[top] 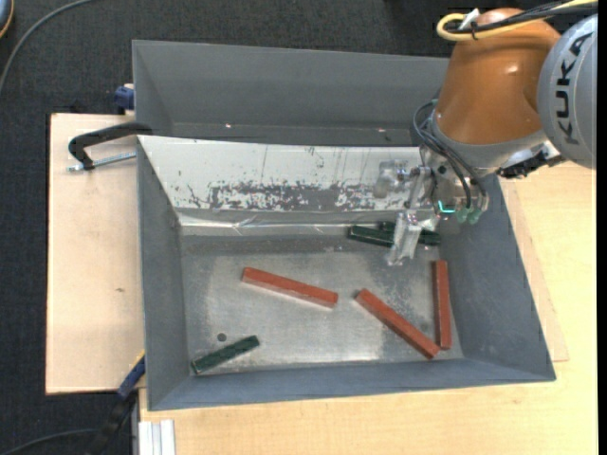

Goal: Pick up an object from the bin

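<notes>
Dark green stick [365, 234], back right, directly beneath end effector [404, 250]

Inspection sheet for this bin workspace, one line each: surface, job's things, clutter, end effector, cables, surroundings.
Surface: grey metal bin, floor scuffed.
Job's things: three red-brown sticks, mid-floor stick, diagonal stick, right-wall stick; front-left green stick; back-right green stick.
Clutter: nothing seen.
Grippers: end effector low at the back-right green stick; hold cannot be told.
Cables: yellow loop on the arm's orange cover.
Surroundings: dark floor beyond the bin.
</notes>
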`<state>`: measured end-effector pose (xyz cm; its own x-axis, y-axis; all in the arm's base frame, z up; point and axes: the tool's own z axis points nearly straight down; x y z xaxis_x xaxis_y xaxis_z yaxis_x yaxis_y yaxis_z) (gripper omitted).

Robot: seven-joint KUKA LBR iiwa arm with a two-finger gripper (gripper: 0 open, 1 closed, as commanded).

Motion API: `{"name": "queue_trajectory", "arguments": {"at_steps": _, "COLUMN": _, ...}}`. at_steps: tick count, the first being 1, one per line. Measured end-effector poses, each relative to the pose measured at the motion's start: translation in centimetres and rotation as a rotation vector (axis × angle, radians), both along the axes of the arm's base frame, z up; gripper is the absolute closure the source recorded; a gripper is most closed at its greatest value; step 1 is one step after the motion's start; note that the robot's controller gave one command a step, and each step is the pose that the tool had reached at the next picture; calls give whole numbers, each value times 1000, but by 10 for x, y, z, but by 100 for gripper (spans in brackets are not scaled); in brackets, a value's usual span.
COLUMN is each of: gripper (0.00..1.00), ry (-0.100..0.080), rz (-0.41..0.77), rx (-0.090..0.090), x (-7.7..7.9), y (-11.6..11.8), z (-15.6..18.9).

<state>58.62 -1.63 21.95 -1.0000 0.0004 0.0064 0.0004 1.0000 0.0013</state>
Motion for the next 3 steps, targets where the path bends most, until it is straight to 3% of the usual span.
{"name": "queue_trajectory", "arguments": {"at_steps": 1, "gripper": 0, "ry": 0, "rz": 137, "rx": 2, "x": -1, "y": 65, "z": -129}}
{"name": "queue_trajectory", "arguments": {"at_steps": 2, "gripper": 0, "ry": -2, "rz": -70, "rx": 1, "x": -54, "y": 108, "z": -150}}
{"name": "queue_trajectory", "arguments": {"at_steps": 3, "gripper": 100, "ry": -6, "rz": -70, "rx": 0, "x": -53, "y": 107, "z": -149}}
